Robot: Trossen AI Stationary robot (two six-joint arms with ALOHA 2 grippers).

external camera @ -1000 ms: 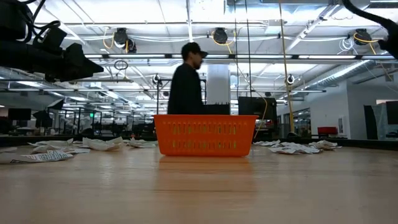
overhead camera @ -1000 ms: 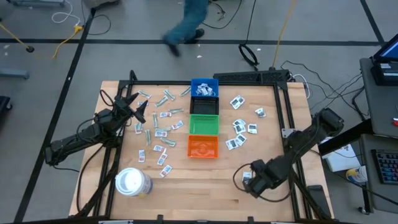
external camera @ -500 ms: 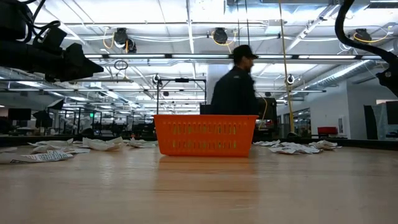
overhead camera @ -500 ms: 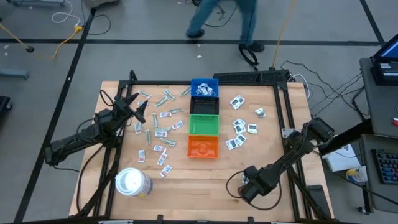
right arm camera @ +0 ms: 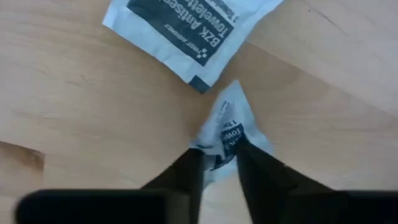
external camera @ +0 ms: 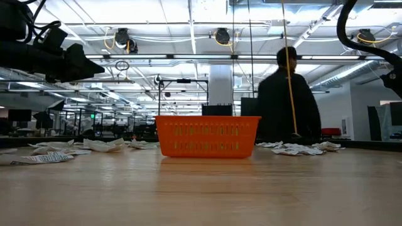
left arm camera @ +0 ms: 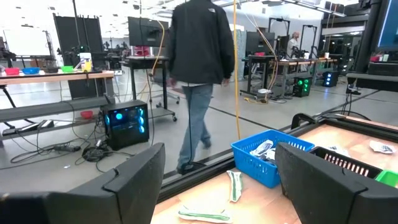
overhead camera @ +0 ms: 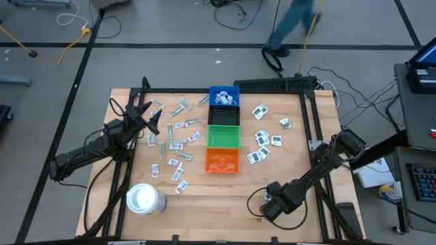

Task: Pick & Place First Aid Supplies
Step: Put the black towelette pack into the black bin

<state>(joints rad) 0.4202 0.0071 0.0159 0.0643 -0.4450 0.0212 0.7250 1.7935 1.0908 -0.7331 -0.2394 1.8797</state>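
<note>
My right gripper (right arm camera: 219, 163) sat low at the table's near right edge, fingers pinching a crumpled white towelette packet with dark-blue print (right arm camera: 229, 134) against the wooden tabletop (right arm camera: 74, 106); a second flat packet (right arm camera: 186, 28) lay just beyond. My left gripper (overhead camera: 144, 116) hovered spread wide over scattered packets (overhead camera: 174, 136). Farther off, blue plastic bin (overhead camera: 223, 96), a person (external camera: 287, 100) behind.

overhead straight down on whole bench (overhead camera: 225, 190); low level across it; wrists close, forward; orange bin (overhead camera: 222, 160) shared.
</note>
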